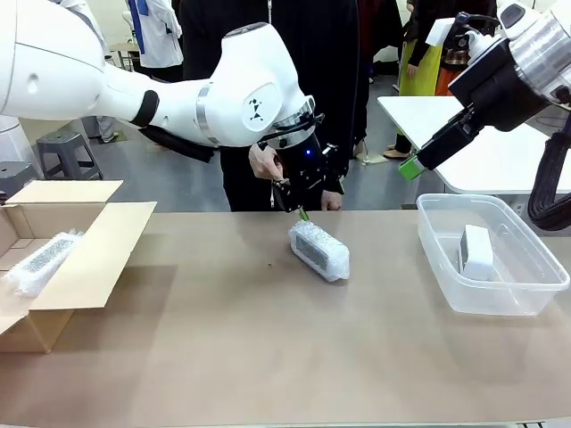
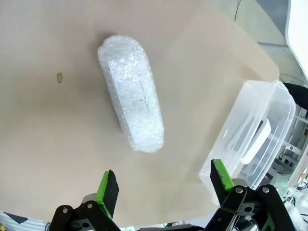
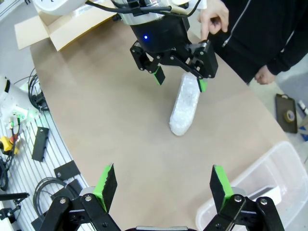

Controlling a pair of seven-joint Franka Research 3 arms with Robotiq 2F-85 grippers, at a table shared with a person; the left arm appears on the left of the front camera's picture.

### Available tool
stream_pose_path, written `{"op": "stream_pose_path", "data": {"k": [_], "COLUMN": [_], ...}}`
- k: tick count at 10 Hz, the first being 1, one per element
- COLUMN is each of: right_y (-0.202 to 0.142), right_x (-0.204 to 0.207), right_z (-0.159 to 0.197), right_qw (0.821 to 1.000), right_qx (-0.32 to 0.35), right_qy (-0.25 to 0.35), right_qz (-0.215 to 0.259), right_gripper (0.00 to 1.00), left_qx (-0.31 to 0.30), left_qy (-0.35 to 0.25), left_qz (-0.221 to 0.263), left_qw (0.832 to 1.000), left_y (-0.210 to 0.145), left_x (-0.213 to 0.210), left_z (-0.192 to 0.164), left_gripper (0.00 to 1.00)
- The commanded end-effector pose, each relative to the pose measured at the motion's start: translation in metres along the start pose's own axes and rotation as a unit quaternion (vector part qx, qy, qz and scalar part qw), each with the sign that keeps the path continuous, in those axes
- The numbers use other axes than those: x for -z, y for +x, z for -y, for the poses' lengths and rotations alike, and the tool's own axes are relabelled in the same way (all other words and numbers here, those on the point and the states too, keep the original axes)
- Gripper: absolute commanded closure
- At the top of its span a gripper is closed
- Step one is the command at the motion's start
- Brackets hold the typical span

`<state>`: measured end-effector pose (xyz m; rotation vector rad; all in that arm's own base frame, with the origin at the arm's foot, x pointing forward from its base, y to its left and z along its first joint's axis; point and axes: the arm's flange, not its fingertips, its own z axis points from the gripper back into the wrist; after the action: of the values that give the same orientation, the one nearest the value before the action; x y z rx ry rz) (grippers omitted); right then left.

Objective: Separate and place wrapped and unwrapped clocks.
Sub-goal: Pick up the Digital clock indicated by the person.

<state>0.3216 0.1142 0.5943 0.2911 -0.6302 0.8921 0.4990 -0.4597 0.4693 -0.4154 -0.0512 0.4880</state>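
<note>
Brown counter [image 1: 268, 357] carried a cardboard box [image 1: 80, 259] holding one wrapped clock [image 1: 40, 260], a clear tub [image 1: 535, 294] holding the bare clock [image 1: 475, 250], and another wrapped clock [image 1: 318, 250] mid-counter. Left hand [image 1: 302, 212] hung over it, fingers apart; right hand [image 3: 161, 185] was raised, fingers apart.

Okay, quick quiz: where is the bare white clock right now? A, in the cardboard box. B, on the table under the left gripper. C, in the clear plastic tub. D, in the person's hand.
C: the bare clock stands inside the clear tub on the right, while the cardboard box holds a wrapped clock and another wrapped clock lies on the table below the open left gripper.
</note>
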Motion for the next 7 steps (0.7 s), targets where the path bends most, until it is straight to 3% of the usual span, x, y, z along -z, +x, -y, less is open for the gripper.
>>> {"op": "stream_pose_path", "data": {"k": [1, 4, 7], "right_y": [0.000, 0.000, 0.000], "right_x": [0.000, 0.000, 0.000], "right_z": [0.001, 0.001, 0.001], "right_qw": [1.000, 1.000, 1.000], "right_qx": [-0.003, -0.003, -0.003], "right_qy": [0.005, 0.005, 0.005], "right_qz": [0.002, 0.002, 0.002], "right_gripper": [0.00, 0.00, 0.00], "left_qx": [-0.015, -0.015, -0.067], "left_qy": [0.005, 0.032, 0.048], "left_qz": [0.011, -0.002, 0.019], "left_qw": [1.000, 0.999, 0.996], "left_y": [0.000, 0.006, 0.010], "left_x": [-0.011, 0.038, 0.071], "left_z": [-0.011, 0.013, 0.002], "left_gripper": [0.00, 0.00, 0.00]}}
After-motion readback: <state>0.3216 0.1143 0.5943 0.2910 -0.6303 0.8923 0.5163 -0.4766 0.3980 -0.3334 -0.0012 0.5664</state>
